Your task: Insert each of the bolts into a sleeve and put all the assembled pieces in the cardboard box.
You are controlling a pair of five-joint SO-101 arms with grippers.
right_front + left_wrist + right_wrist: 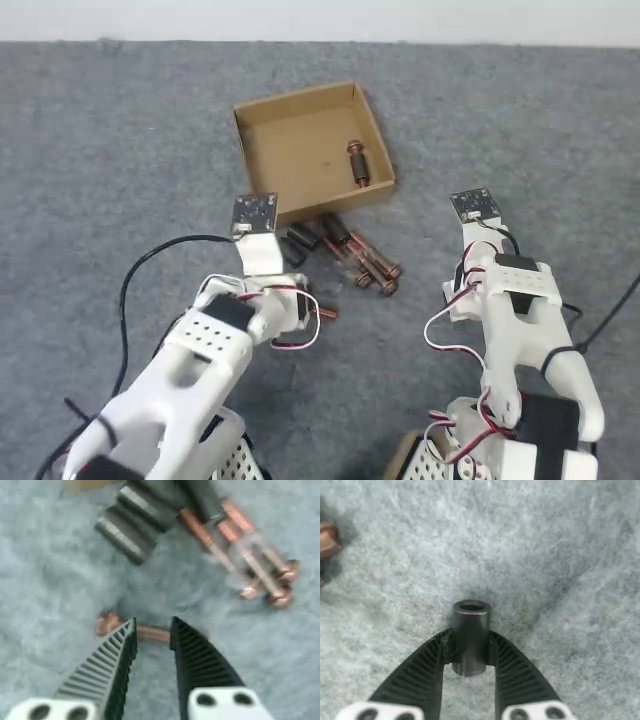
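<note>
Left pincer (152,629) was apart, tips above a lone bolt (106,623) lying flat on the desk (100,150). I saw no clamp on it. In the high view that bolt sat lower centre, just right of the left arm (215,335).

Right pincer (470,652) was clamped on a dark sleeve (471,625), gripped around its body with the open bore at the far end. I couldn't tell whether the sleeve touched the desk.

Pile (350,255) of loose bolts and sleeves lay at centre frame, just below the box (295,98). The box was upper centre, with one assembled piece (356,163) inside near its right wall.
</note>
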